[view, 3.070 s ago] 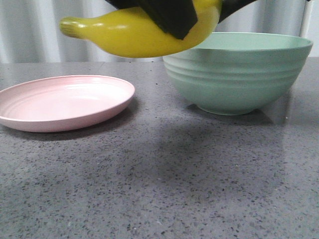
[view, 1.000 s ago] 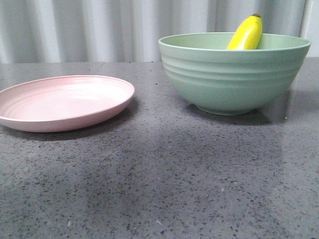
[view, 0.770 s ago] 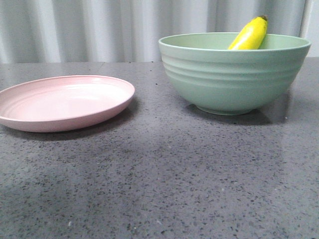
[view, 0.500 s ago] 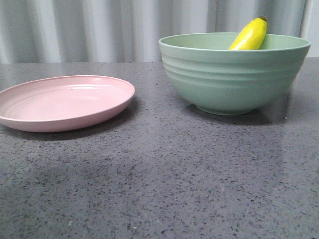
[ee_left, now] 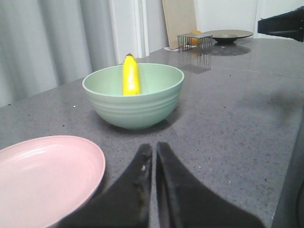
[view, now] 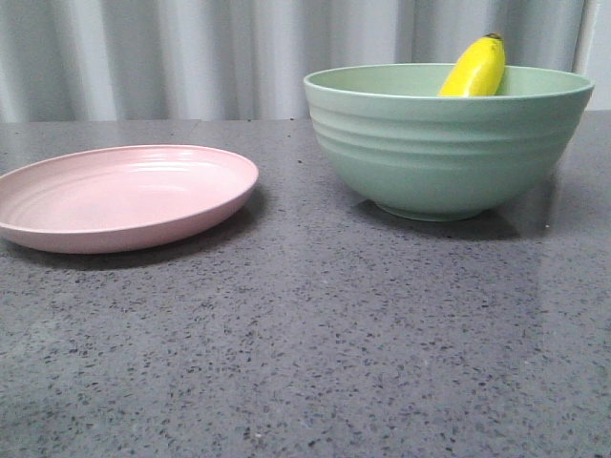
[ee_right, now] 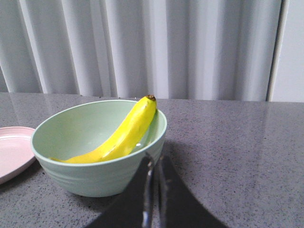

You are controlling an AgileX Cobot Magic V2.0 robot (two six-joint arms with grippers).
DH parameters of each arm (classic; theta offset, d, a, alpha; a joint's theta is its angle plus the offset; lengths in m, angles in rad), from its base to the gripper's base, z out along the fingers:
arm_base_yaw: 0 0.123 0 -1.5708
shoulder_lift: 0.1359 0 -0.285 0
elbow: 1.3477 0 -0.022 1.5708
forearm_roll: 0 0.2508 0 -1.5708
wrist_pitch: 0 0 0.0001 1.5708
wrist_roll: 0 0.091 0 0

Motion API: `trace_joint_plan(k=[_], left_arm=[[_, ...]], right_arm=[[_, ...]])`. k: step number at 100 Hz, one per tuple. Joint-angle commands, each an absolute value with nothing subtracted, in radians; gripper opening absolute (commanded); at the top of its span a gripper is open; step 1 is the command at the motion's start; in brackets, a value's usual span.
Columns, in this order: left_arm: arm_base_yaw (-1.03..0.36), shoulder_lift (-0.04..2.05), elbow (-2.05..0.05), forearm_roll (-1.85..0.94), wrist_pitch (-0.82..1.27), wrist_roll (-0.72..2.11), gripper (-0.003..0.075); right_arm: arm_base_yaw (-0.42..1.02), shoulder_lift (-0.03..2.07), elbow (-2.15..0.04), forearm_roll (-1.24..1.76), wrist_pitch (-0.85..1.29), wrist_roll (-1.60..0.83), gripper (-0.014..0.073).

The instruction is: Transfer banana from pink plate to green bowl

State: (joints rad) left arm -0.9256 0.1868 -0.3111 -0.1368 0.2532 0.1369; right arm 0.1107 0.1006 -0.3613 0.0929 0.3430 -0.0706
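Right wrist view shows the glossy, bright yellow curved banana (ee_right: 118, 135) lying inside the deep, ridged mint-green bowl (ee_right: 99, 175), its body along the inner wall and its dark tip propped just above the rim. The shallow, matte pale pink plate (view: 124, 196) sits bare beside the bowl on the speckled grey surface (view: 315, 343). My right tool (ee_right: 153, 190) hangs near the bowl with its fingers pressed together, holding nothing; my left tool (ee_left: 153, 175) is likewise closed and empty, between plate and bowl. I judge the transfer done, so what remains is backing away cleanly: I should lift each arm up and away from the bowl's rim, not sweep sideways, since a nudge could tip the leaning banana out.
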Motion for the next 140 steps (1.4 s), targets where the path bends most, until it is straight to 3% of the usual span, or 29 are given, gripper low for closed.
trace_joint_plan(k=[1,74,102,124,140], left_arm=[[-0.924,0.149,-0.301,-0.144,0.162,0.127,-0.0019],[-0.898,0.124,-0.146,-0.053,0.133,0.125,-0.0019],[-0.579,0.111,-0.011,0.015,-0.146,-0.076,-0.0019],[-0.318,0.018,0.026,0.000,-0.142,-0.078,-0.0019],[-0.158,-0.038,0.026,0.000,0.021,-0.078,-0.0019]], right_arm=[[0.110,0.046,-0.367,0.079,0.306,-0.083,-0.0074],[0.110,0.008,-0.365,0.079,0.369,-0.083,-0.0074],[0.110,0.008,-0.365,0.079,0.369,-0.083,-0.0074],[0.110,0.008,-0.365,0.079,0.369,-0.083,-0.0074],[0.110,0.008,-0.365,0.079,0.369,-0.083,-0.0074]])
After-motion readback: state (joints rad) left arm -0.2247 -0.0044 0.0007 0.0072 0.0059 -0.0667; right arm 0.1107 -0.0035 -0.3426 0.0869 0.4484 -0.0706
